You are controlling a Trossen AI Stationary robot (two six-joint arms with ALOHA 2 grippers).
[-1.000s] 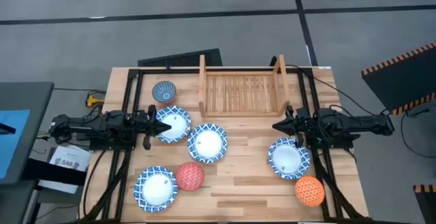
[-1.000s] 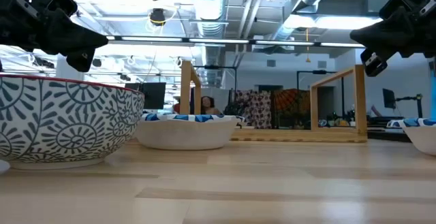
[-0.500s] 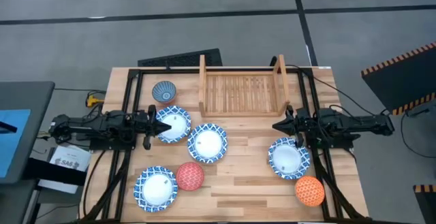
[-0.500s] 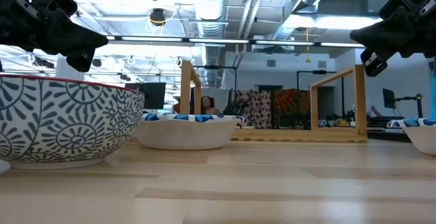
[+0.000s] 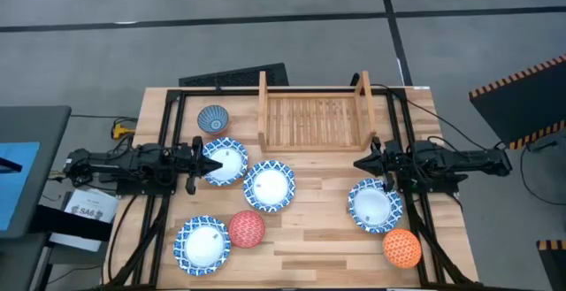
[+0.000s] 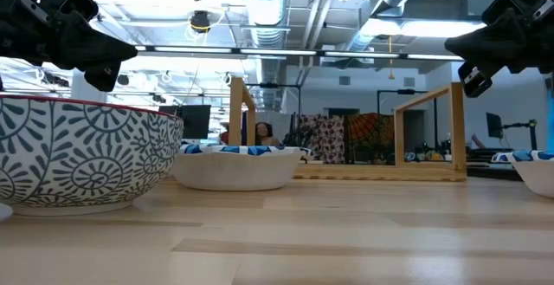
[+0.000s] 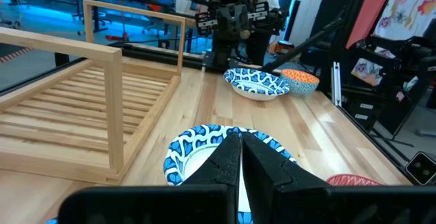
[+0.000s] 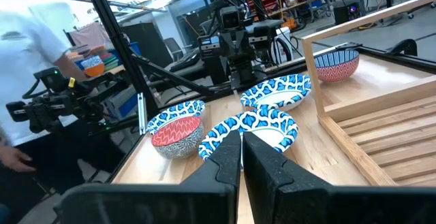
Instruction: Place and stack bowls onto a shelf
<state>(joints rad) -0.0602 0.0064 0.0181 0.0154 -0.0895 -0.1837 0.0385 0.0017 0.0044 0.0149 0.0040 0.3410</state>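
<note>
Four wide white bowls with blue patterned rims sit on the table [image 5: 224, 161], [image 5: 268, 186], [image 5: 202, 243], [image 5: 374, 204]. The small blue bowl [image 5: 213, 118] stands left of the wooden shelf [image 5: 309, 118]. The red bowl [image 5: 247, 229] and the orange bowl [image 5: 401, 248] rest near the front edge. My left gripper [image 5: 205, 161] hovers shut above the rim of a white bowl [image 7: 204, 149]. My right gripper [image 5: 356, 163] hovers shut in front of the shelf's right board, clear of the table in the low view [image 6: 467, 73].
A black metal frame [image 5: 168, 132] runs round the table's sides and back. The shelf's slatted floor [image 7: 82, 108] holds nothing. Bare wood lies between the middle white bowl and the right one. A person in a white shirt [image 8: 27, 33] stands beyond the table's left side.
</note>
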